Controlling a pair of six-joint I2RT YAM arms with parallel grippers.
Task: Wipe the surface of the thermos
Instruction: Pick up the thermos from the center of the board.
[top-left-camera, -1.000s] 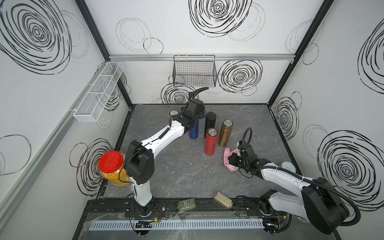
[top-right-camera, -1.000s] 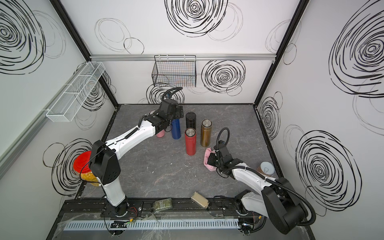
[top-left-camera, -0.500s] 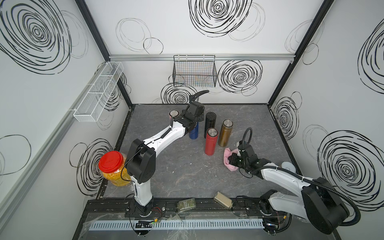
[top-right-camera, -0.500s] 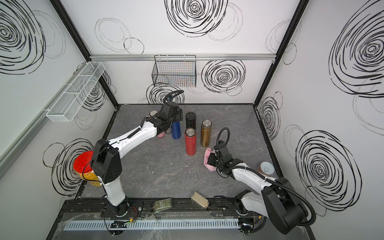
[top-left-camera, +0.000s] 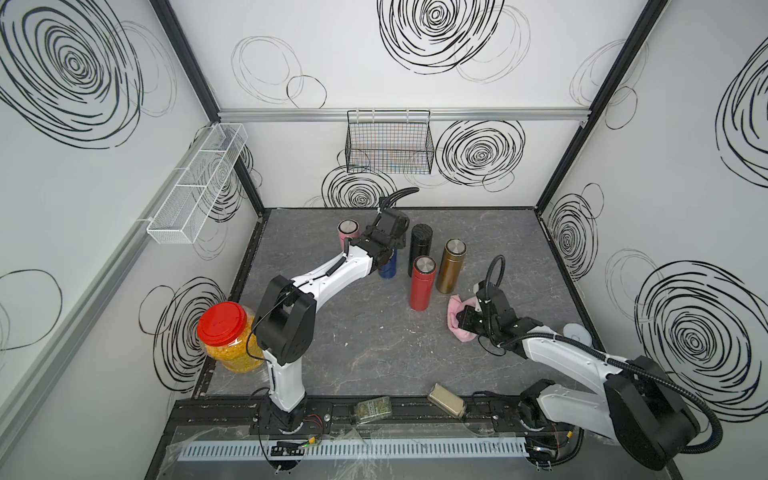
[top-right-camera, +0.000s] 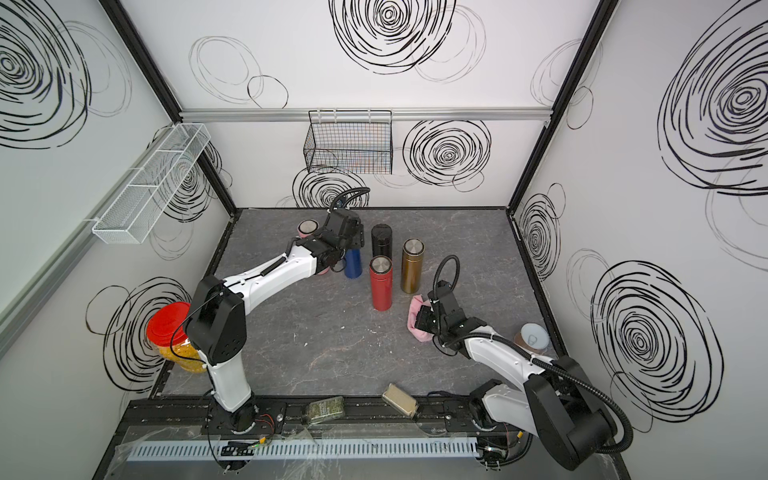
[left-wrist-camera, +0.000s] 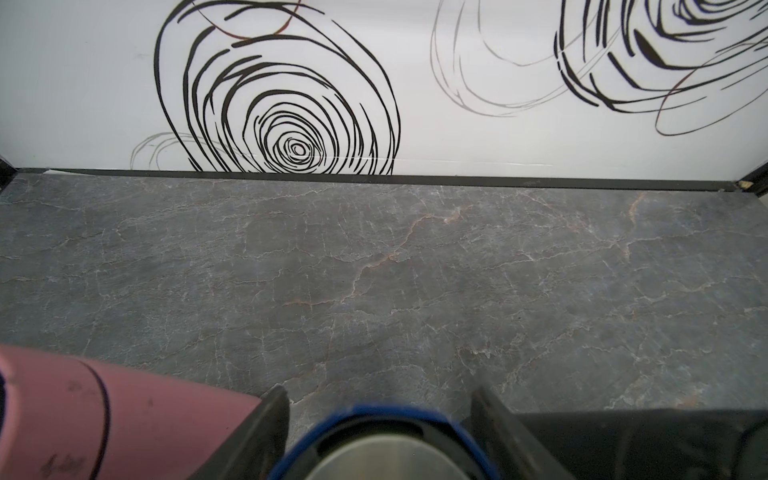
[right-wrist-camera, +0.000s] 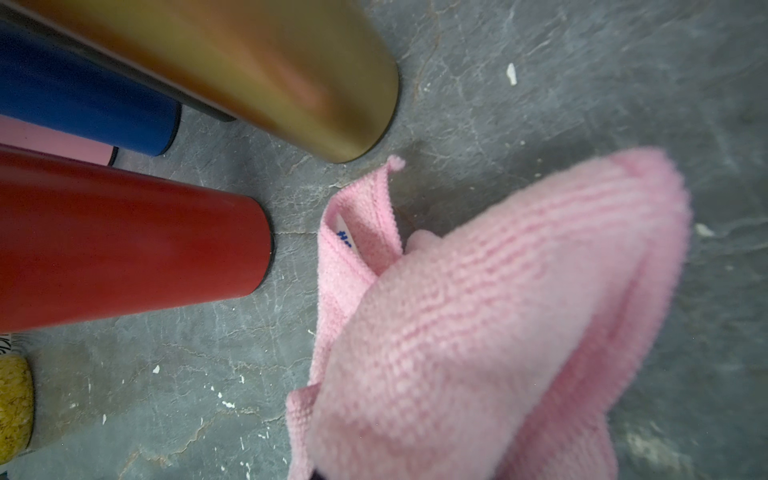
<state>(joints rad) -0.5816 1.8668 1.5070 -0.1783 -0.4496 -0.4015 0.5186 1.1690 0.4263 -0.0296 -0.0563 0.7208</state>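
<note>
Five thermoses stand upright on the grey table (top-left-camera: 353, 332): a pink thermos (top-left-camera: 348, 232), a blue thermos (top-right-camera: 353, 266), a black thermos (top-left-camera: 419, 245), a red thermos (top-left-camera: 422, 282) and a gold thermos (top-left-camera: 451, 266). There is one pink cloth (top-left-camera: 455, 307), one red-lidded jar (top-left-camera: 226, 332), and two baskets on the walls, a black wire basket (top-left-camera: 388, 145) and a white wire basket (top-left-camera: 199, 183). The blue thermos is a dark cylinder with a round silver top ringed in blue, standing toward the back of the table between the pink and black ones. The left gripper (left-wrist-camera: 378, 392) is closing its fingers on either side of that top. The right gripper (top-left-camera: 463, 322) is pinched tight on the bunched cloth, near the gold thermos's base.
</note>
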